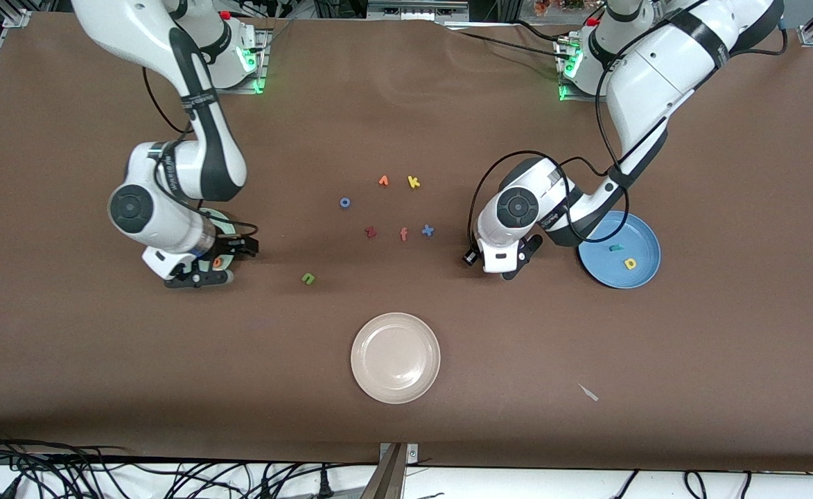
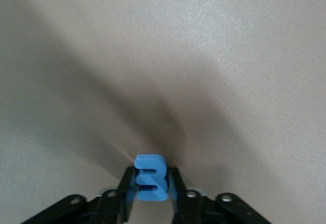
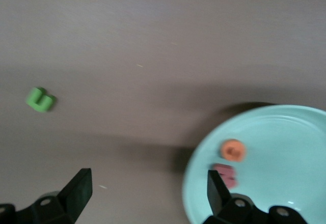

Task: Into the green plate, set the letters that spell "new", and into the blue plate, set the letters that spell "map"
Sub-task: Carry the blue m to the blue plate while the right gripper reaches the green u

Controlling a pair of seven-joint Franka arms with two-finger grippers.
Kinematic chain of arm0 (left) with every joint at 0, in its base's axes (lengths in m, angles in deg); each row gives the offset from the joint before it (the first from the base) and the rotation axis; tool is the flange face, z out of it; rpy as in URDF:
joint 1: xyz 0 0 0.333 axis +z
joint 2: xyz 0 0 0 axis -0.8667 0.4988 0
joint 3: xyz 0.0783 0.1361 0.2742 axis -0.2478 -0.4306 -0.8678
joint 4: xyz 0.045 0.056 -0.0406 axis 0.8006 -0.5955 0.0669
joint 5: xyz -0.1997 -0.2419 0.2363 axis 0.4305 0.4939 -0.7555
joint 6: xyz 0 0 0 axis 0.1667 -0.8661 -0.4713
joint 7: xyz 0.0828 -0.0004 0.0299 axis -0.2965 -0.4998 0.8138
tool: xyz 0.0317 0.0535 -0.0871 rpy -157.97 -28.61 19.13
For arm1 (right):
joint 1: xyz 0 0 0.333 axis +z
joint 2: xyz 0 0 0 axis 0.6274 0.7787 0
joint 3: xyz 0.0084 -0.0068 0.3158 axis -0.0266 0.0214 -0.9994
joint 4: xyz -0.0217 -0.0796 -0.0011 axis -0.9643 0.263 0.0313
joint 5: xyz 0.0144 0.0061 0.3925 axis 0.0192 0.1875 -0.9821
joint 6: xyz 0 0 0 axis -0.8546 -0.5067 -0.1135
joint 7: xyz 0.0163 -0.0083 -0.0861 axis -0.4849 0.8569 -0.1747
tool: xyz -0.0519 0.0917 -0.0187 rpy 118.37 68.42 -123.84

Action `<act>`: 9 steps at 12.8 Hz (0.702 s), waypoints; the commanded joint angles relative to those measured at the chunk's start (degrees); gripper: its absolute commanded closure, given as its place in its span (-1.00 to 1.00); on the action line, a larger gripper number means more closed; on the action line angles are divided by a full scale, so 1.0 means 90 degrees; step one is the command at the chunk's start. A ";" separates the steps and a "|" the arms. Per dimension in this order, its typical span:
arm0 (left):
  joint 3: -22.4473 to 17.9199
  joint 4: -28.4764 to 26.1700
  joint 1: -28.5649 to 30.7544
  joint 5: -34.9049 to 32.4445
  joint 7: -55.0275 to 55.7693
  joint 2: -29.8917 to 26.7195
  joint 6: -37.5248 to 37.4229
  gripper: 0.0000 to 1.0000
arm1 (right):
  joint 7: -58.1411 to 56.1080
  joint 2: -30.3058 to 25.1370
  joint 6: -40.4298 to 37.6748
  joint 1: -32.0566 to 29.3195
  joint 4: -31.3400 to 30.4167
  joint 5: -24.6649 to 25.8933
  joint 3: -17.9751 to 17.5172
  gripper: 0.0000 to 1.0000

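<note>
Blue m (image 2: pixel 151 184), pinched in your left gripper (image 2: pixel 151 196), could slip; right gripper (image 3: pixel 147 191) gapes empty over the green plate (image 3: pixel 285 132), green n (image 3: pixel 39 100) at its ten o'clock

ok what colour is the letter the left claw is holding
Light blue: the m sits pinched in the left claw, clearest in the left wrist view.

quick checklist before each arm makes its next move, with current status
1. Left pincer shut on the light blue m: ok.
2. Teal p and yellow a already in the blue plate: ok.
3. Right pincer open, over the green plate rim: ok.
4. Orange e and pinkish-red w in the green plate: ok.
5. Green n in the green plate: not ok, it lies on the table.
6. The m lifted off the table: cannot tell.
</note>
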 commanded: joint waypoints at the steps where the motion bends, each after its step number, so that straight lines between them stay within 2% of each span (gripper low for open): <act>1: -0.0030 0.0070 -0.0054 -0.0134 0.0039 0.0121 -0.0072 0.82 | 0.0888 0.0526 -0.0052 0.0025 0.0680 -0.0296 -0.0220 -1.00; 2: -0.0020 0.0089 -0.0025 -0.0144 -0.0048 0.0063 -0.0111 0.96 | 0.1240 0.0643 -0.0052 0.0025 0.0817 -0.0461 -0.0289 -1.00; 3: 0.0028 0.0118 0.0062 -0.0144 -0.0242 -0.0063 -0.0199 1.00 | 0.1533 0.0722 -0.0043 0.0044 0.0934 -0.0560 -0.0338 -1.00; 5: 0.0087 0.0109 0.0267 -0.0027 -0.0817 -0.0851 -0.0927 1.00 | 0.2274 0.0888 -0.0043 0.0083 0.1140 -0.0648 -0.0406 -1.00; 7: 0.0670 0.0109 0.1152 0.0401 -0.2142 -0.1332 -0.1923 1.00 | 0.3124 0.1015 0.0181 0.0239 0.1228 -0.0639 -0.0494 -1.00; 9: 0.1188 0.0089 0.2109 0.0432 -0.3373 -0.1441 -0.3026 1.00 | 0.3983 0.1171 0.0445 0.0473 0.1248 -0.0629 -0.0494 -1.00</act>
